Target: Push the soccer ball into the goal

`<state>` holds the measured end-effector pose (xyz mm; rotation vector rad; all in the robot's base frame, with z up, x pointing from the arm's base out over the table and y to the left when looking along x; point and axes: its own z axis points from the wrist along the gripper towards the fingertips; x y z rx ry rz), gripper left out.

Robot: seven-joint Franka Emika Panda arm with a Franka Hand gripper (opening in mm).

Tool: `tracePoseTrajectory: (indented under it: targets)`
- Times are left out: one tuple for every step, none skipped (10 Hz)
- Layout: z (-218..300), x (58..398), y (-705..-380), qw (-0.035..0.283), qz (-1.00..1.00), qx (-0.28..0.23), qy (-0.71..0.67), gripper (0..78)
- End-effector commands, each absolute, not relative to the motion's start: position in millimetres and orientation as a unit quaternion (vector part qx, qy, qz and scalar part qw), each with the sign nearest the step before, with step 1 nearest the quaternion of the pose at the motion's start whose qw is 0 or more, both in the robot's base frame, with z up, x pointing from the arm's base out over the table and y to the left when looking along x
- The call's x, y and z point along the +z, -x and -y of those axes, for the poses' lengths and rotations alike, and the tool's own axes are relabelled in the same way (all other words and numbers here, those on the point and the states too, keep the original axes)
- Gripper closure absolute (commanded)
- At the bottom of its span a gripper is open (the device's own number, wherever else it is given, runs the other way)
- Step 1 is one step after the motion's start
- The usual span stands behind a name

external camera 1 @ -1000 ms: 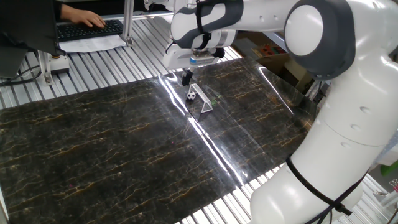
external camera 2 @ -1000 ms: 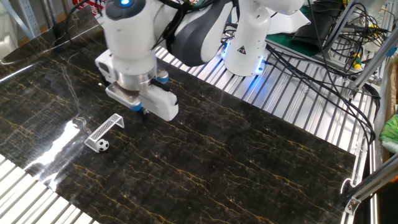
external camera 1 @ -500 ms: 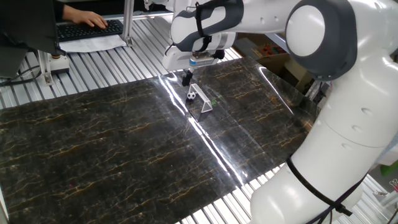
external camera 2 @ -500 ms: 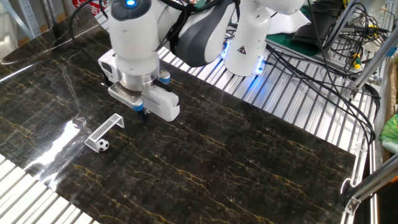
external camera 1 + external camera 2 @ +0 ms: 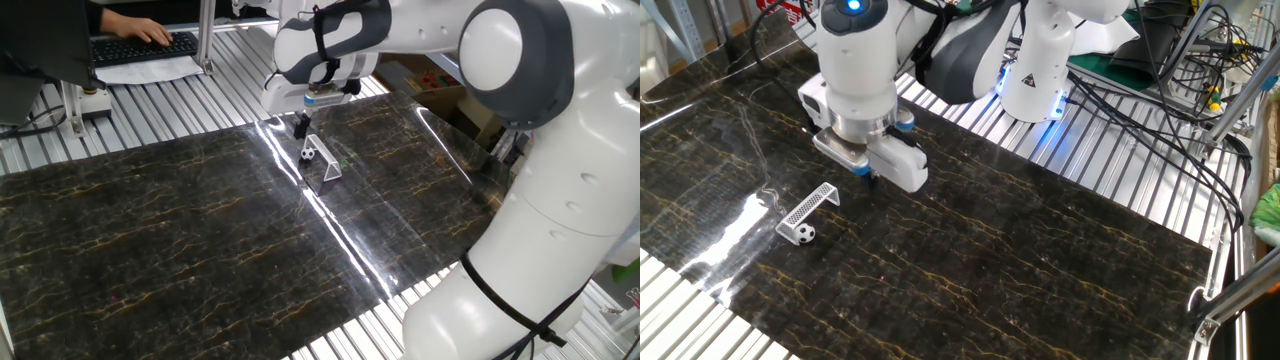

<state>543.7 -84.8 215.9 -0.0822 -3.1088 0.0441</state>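
The ball (image 5: 805, 234) lies at the goal's (image 5: 808, 208) near end, just beyond the jaws (image 5: 866, 178); they are shut.

Bright, even overhead light — sharp frames, white glare streaks on the glossy mat (image 5: 200, 230).
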Motion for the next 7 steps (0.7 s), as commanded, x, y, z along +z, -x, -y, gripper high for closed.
tracePoseTrajectory:
  targets:
    - [93.2,227.9,-537.2,0.021,0.999,0.018,0.028,77.6]
    - [88.8,232.4,-534.6,0.023,0.999,0.017,0.03,77.6]
    - [83.1,238.3,-531.2,0.025,0.999,0.017,0.036,77.6]
    - [80.7,241.3,-529.2,0.025,0.999,0.015,0.04,77.6]
    - [77.9,246.0,-525.5,0.025,0.999,0.013,0.041,77.6]
    - [78.2,246.0,-525.5,0.026,0.999,0.014,0.039,77.6]
    - [78.3,246.0,-525.5,0.026,0.999,0.014,0.038,77.6]
